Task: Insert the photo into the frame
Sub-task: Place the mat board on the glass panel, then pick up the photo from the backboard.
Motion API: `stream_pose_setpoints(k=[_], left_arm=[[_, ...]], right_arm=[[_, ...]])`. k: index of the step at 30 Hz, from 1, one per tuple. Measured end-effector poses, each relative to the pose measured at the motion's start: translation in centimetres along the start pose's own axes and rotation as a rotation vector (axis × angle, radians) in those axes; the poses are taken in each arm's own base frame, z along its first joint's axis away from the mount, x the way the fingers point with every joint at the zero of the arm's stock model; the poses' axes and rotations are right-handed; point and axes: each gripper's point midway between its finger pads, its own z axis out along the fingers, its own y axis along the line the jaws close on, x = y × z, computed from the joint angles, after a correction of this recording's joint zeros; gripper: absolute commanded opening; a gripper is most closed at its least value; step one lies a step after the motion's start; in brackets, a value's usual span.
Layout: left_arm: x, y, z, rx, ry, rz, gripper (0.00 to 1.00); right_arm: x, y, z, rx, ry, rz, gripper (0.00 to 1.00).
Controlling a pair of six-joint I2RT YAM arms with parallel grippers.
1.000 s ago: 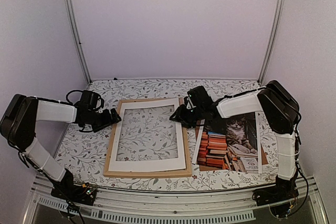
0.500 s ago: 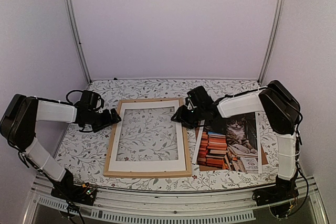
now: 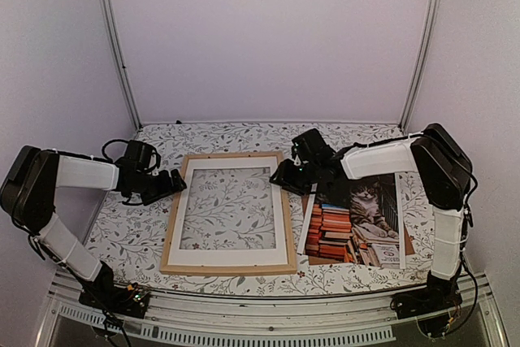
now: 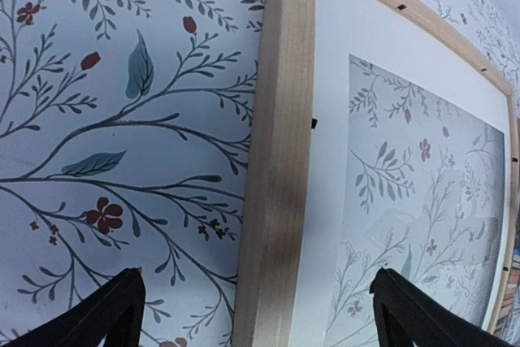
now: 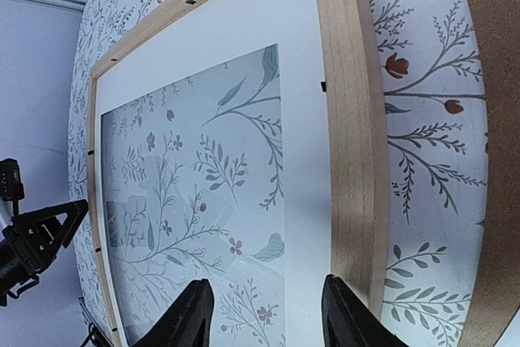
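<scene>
The frame [image 3: 228,268] of light wood lies flat at the table's middle, with a white mat [image 3: 279,219] inside it. The photo [image 3: 357,219], a tabby cat among red and orange books, lies just right of the frame. My left gripper [image 3: 176,182] is open at the frame's far left side, its jaws [image 4: 260,318] straddling the wooden rail [image 4: 276,160] without touching. My right gripper [image 3: 281,176] is open over the far right corner. Its jaws [image 5: 264,318] hang above the mat strip [image 5: 301,160] beside the right rail [image 5: 349,119] and hold nothing.
A brown backing board [image 3: 409,243] lies under the photo, and its edge [image 5: 491,38] shows beside the frame. The floral tablecloth [image 3: 130,233] covers the table. Metal posts [image 3: 114,38] stand at the back corners, and a rail [image 3: 244,302] runs along the near edge.
My right gripper has opened wider and drawn back a little to the right. The mat's far right corner now lies flat inside the frame. The left arm has hardly moved.
</scene>
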Motion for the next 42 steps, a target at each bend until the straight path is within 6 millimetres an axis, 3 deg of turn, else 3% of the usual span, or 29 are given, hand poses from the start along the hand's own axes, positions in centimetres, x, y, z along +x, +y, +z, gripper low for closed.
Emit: stream_pose_setpoints(k=[11,16,21,29,34,38,42], left_arm=[[-0.9,-0.3,-1.0,0.001,-0.038,0.005,0.99],[-1.8,-1.1,-2.1,0.025,-0.079,0.017,1.00],[-2.5,-2.7,-3.7,0.068,-0.122,0.053,1.00],[-2.0,-8.4,-6.6,0.192,-0.173,0.171,1.00],[-1.4,-13.0,-7.7,0.268,-0.183,0.247,1.00],[-0.4,-17.0,-7.8,0.320,-0.171,0.309,1.00],[2.0,-20.9,-6.6,0.353,-0.122,0.382,1.00]], right_arm=[[-1.1,-0.9,-2.3,0.045,-0.059,-0.038,0.49],[-1.1,-4.1,-3.9,0.100,-0.064,-0.034,0.51],[-2.3,-8.9,-7.4,0.179,-0.109,-0.004,0.59],[-4.7,-18.0,-15.8,0.303,-0.239,0.108,0.73],[-5.8,-23.3,-20.5,0.386,-0.319,0.187,0.80],[-6.4,-25.6,-22.9,0.423,-0.358,0.212,0.84],[-6.0,-27.8,-24.0,0.456,-0.357,0.244,0.87]])
